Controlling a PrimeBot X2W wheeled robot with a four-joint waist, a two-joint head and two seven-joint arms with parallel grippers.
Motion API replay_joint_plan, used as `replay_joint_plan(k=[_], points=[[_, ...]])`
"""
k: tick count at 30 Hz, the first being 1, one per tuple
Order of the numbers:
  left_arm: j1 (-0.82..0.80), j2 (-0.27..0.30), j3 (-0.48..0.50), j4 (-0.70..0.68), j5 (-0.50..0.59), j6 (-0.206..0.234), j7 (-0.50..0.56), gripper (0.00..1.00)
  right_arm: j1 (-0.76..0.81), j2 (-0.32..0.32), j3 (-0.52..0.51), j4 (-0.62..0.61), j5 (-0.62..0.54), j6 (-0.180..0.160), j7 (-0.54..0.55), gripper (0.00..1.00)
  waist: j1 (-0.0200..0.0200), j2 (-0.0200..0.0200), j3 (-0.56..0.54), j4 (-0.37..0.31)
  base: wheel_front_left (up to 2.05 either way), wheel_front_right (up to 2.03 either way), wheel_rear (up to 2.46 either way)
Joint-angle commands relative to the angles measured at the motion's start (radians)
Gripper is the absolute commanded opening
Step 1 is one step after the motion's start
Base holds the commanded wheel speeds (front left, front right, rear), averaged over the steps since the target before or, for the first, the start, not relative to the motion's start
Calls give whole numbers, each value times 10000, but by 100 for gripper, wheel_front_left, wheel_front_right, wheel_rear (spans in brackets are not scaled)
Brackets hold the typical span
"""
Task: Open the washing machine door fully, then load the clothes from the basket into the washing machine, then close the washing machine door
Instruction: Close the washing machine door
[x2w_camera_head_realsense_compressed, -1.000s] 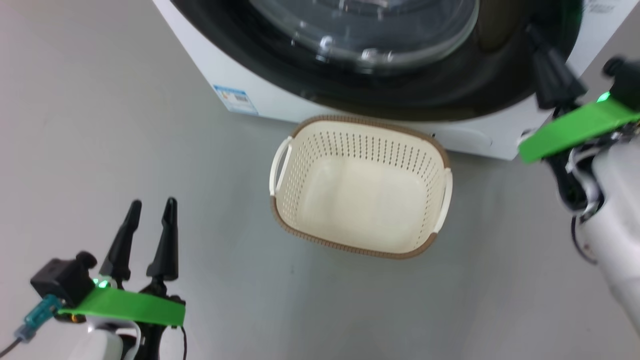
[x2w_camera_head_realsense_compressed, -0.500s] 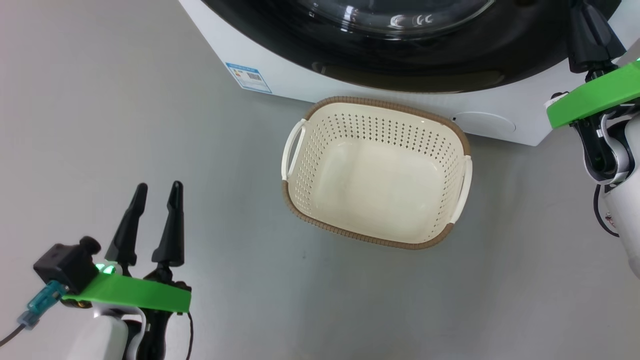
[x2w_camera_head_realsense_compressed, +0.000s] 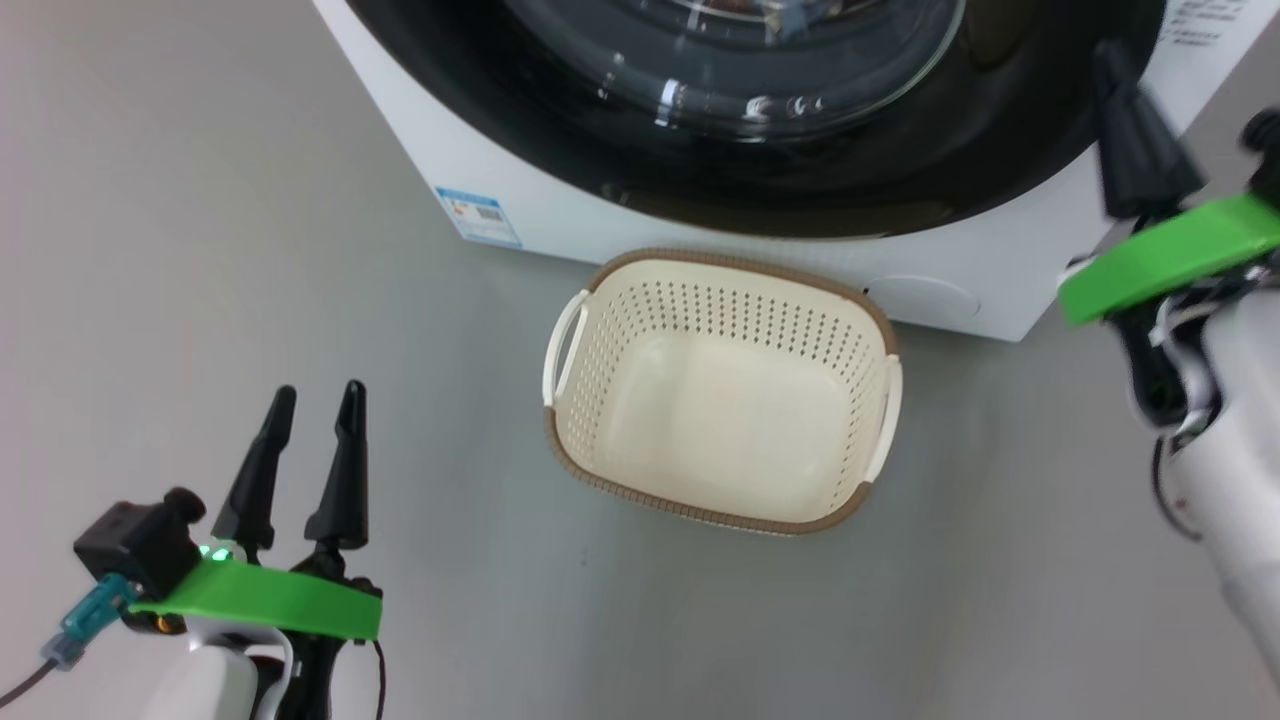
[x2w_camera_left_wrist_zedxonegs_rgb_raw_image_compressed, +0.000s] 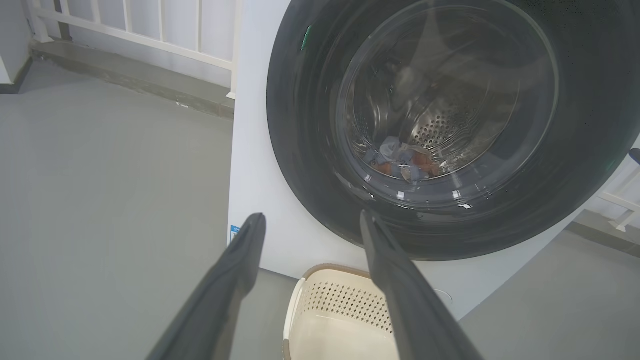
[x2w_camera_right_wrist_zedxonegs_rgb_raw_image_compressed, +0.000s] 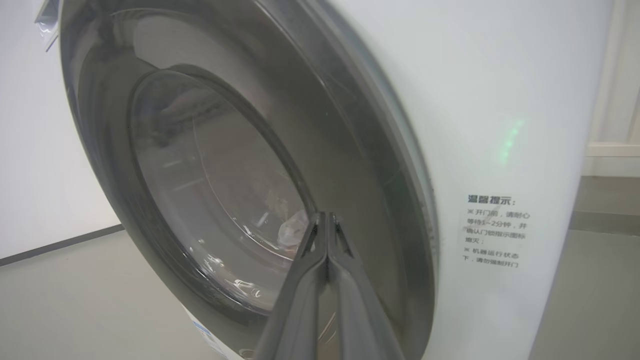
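Note:
The washing machine (x2w_camera_head_realsense_compressed: 520, 190) stands at the top of the head view, and its glossy black door (x2w_camera_head_realsense_compressed: 1000, 150) lies shut against the front. Through the glass, the clothes (x2w_camera_left_wrist_zedxonegs_rgb_raw_image_compressed: 405, 162) lie in the steel drum as a small blue and orange heap. On the floor just before the machine sits the cream basket (x2w_camera_head_realsense_compressed: 700, 262), with nothing in it. My left gripper (x2w_camera_head_realsense_compressed: 318, 395) hangs open at the lower left, well clear of the basket, fingers pointing at the machine (x2w_camera_left_wrist_zedxonegs_rgb_raw_image_compressed: 311, 217). My right gripper (x2w_camera_head_realsense_compressed: 1108, 55) is shut on nothing, its tips (x2w_camera_right_wrist_zedxonegs_rgb_raw_image_compressed: 325, 215) at the door's right edge; whether they touch I cannot tell.
Grey floor spreads around the basket and to the machine's left. A white railing (x2w_camera_left_wrist_zedxonegs_rgb_raw_image_compressed: 150, 25) runs along the back wall. A blue label (x2w_camera_head_realsense_compressed: 478, 216) marks the machine's lower front corner, and a text sticker (x2w_camera_right_wrist_zedxonegs_rgb_raw_image_compressed: 495, 230) its side.
The head camera has swayed, so the whole picture shifted up and back down. Both grippers keep their states and places; the basket and door have not moved.

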Motion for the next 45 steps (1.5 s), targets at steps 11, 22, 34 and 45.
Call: replay_joint_plan(k=[11, 22, 34, 45], points=[[649, 548, 364, 111, 227, 6, -65, 100, 2005, 501, 418, -960, 299, -27, -49, 100, 0, -1, -1900, -1346, 0, 0, 0], [1549, 668, 904, 104, 352, 6, -65, 100, 3462, 327, 773, -1621, 367, -27, -49, 100, 0, -1, -2956, -2771, 0, 0, 0], [1955, 358, 1172, -158, 521, 6, -65, 100, 4806, 212, 268, -2328, 376, -27, -49, 100, 0, -1, -3414, -3627, 0, 0, 0], [2129, 397, 1021, -299, -7, 6, -65, 100, 5986, 359, -549, -2637, 80, -27, -49, 100, 0, -1, -3628, -3831, 0, 0, 0]])
